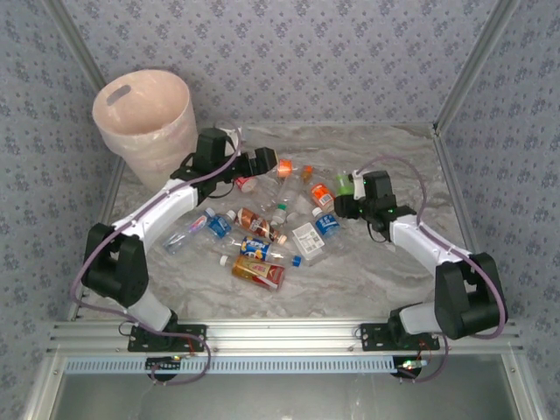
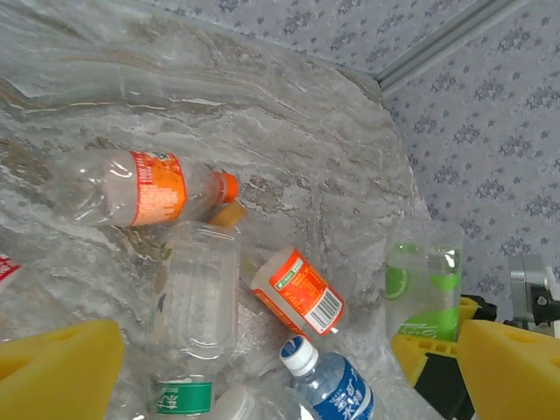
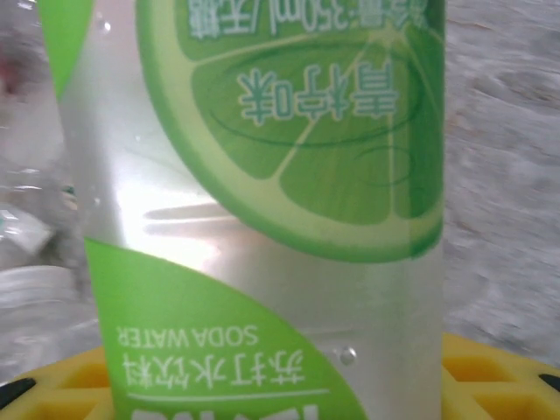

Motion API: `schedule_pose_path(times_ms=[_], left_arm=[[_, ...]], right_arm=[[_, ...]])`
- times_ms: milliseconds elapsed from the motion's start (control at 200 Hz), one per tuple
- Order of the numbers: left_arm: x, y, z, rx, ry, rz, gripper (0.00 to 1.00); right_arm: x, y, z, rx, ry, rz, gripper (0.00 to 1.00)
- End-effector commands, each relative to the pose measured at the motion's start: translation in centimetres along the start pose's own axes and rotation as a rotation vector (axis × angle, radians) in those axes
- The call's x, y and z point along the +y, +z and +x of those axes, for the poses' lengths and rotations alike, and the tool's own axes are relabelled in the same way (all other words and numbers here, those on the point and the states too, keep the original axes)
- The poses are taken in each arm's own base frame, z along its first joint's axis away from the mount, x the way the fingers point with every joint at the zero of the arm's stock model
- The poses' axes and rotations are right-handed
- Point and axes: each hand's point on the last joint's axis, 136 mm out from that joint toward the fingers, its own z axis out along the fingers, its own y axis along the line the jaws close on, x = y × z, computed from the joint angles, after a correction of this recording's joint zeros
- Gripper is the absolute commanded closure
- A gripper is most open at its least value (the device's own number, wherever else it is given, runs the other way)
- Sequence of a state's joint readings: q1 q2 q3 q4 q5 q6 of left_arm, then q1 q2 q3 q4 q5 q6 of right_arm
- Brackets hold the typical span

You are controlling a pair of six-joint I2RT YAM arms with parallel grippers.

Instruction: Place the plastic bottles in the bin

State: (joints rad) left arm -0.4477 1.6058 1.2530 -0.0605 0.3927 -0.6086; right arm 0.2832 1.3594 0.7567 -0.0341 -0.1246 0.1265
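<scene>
At the far left corner of the counter (image 1: 394,271), the bin (image 1: 149,140) stands upright, well apart from the plastic bottles (image 1: 262,229) strewn over the middle.

Just right of the bin, the left fingers (image 2: 57,372) hang wide apart above the far side of the heap, with nothing gripped between them; below them in the left wrist view lie an orange-labelled bottle (image 2: 140,188) with an orange cap, a clear bottle (image 2: 194,289) with a green band, a small orange-and-white bottle (image 2: 297,293) and a blue-labelled bottle (image 2: 337,394) with a white cap; further right, at the heap's right edge, the right fingers (image 3: 490,376) are clamped on a lime soda bottle (image 1: 346,184), held aslant, bottom end up; the right wrist view has its green lime-slice label close up, the yellow fingers at its foot.
</scene>
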Motion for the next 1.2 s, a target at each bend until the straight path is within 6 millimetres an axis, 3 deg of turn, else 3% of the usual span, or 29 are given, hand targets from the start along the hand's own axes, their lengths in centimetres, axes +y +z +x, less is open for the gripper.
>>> schedule_pose_path(times_ms=[0, 225, 460, 605, 829, 1194], left_arm=[[-1.4, 0.6, -0.1, 0.019, 0.049, 0.012, 0.02], [-3.4, 2.5, 1.1, 0.077, 0.009, 0.105, 0.02], [-6.5, 3.9, 2.1, 0.107, 0.015, 0.197, 0.02], [-6.0, 4.5, 2.5, 0.098, -0.015, 0.138, 0.02], [-6.9, 5.5, 3.6, 0.131, 0.015, 0.138, 0.03], [-6.5, 6.3, 3.5, 0.111, 0.024, 0.056, 0.15]], right_arm=[[3.4, -0.2, -2.8, -0.128, 0.034, -0.152, 0.48], [8.3, 0.3, -4.2, -0.159, -0.011, -0.336, 0.47], [10.7, 0.9, -5.0, -0.138, -0.026, -0.394, 0.47], [11.9, 0.6, -5.7, -0.17, -0.033, -0.435, 0.47], [13.6, -0.2, -6.4, -0.185, -0.034, -0.522, 0.46], [15.4, -1.4, -7.1, -0.21, -0.036, -0.635, 0.44]])
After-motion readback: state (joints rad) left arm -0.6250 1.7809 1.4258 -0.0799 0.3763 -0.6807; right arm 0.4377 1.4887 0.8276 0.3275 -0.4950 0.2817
